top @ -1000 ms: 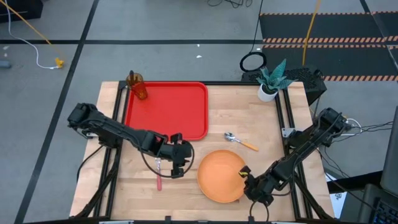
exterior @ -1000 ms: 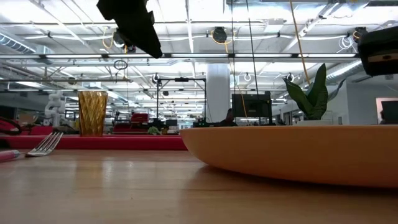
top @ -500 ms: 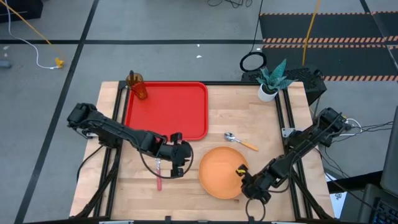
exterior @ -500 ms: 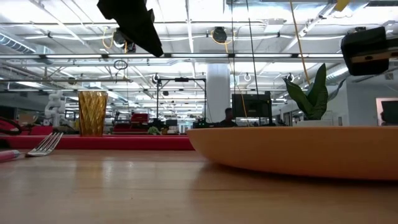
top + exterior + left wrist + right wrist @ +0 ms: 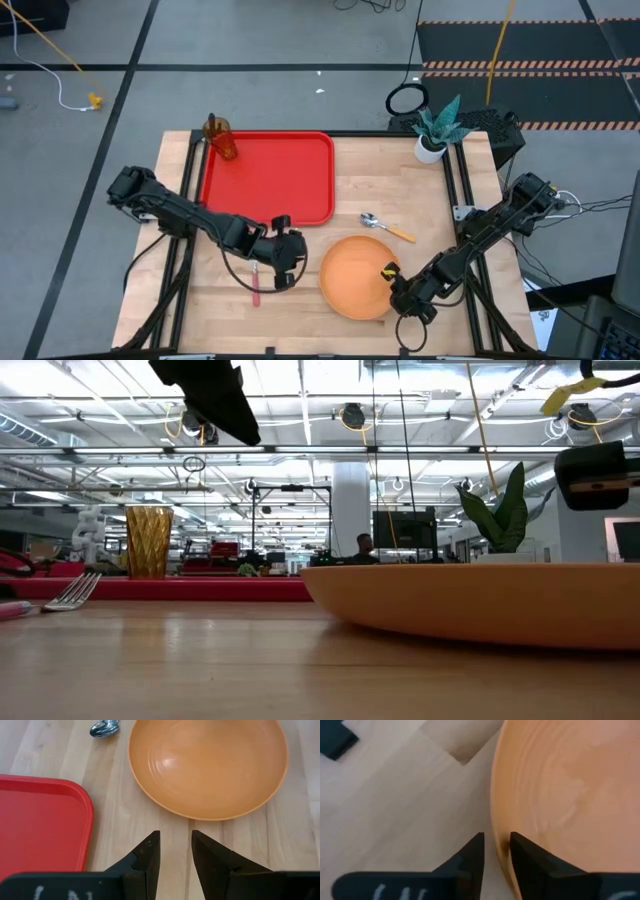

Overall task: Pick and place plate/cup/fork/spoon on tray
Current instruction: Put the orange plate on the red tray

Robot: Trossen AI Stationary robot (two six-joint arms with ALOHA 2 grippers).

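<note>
Where fingers [image 5: 522,855] straddle: plate [image 5: 570,795] rim

Light was bright and even in the overhead view, with only soft, short shadows under both arms. At table height, rows of ceiling lights [image 5: 300,420] from ten to two o'clock glared white, and the near wooden table [image 5: 250,670] lay soft and unfocused at six o'clock. The plate [image 5: 570,795] blurred heavily in the right wrist picture, with a pale sheen. In the left wrist picture it carried a mild highlight toward eleven o'clock.
</note>
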